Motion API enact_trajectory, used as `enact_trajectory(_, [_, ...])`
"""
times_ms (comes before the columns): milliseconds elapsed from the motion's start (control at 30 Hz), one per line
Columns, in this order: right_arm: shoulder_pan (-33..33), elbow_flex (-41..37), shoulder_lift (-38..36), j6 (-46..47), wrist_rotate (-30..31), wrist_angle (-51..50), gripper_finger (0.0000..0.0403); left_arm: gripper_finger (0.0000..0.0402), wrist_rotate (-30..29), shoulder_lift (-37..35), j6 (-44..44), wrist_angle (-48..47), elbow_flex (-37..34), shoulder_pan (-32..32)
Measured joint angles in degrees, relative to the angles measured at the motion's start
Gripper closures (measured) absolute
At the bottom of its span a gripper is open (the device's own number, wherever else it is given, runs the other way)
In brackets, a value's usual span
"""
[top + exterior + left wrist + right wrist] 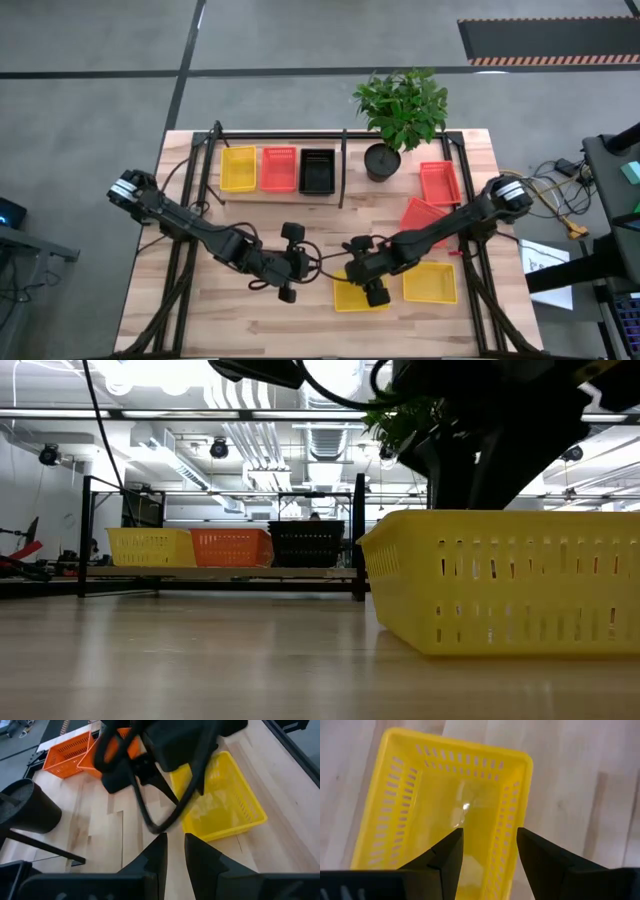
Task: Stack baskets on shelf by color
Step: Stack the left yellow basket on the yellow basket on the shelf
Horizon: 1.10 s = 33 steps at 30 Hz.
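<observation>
On the shelf [275, 195] at the far left stand a yellow basket [238, 168], a red-orange basket [279, 169] and a black basket [317, 171], side by side on their bottoms. Two yellow baskets [358, 293] [431, 283] lie on the table near the front. Two red-orange baskets [438, 182] [421, 216] lie at the right. My right gripper [487, 847] is open above the left yellow basket [445, 805]. One finger is over its inside and one outside its long wall [512, 815]. My left gripper [175, 847] hovers over bare table beside it, fingers nearly together and empty.
A black pot with a green plant [385, 160] stands right of the shelf, close to the red-orange baskets. The shelf's black rods [343, 165] stand up around the board. Bare tabletop lies at the front left [200, 310]. Cables trail off the table's right side.
</observation>
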Motion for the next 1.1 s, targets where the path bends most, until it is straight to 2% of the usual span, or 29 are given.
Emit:
enact_trajectory(167, [-0.2, 2.2, 2.9, -0.9, 0.8, 1.3, 0.0227, 0.0352, -0.1, -0.3, 0.2, -0.3, 0.0, 0.0])
enact_trajectory(367, [-1.0, 2.7, 4.8, -2.1, 6.4, 4.0, 0.0235, 0.0352, -1.3, -1.4, 0.0, -3.8, 0.0, 0.1])
enact_trajectory(500, [-1.8, 2.7, 4.8, -2.1, 6.6, 4.5, 0.0242, 0.0352, -4.7, -3.2, 0.0, -5.2, 0.0, 0.1])
enact_trajectory(667, [-2.1, 2.6, 4.5, -2.6, 8.6, 6.0, 0.0249, 0.0352, -5.1, -5.3, 0.0, -5.4, 0.0, 0.1])
enact_trajectory(967, [-2.5, 2.5, 6.9, -4.9, 8.8, 10.7, 0.0259, 0.0352, -6.4, -6.2, 0.0, -5.5, 0.0, 0.1])
enact_trajectory(1100, [-2.9, 2.4, 8.8, -5.3, 15.1, 13.3, 0.0264, 0.0352, -8.6, -6.2, 0.1, -6.0, 0.0, 0.1])
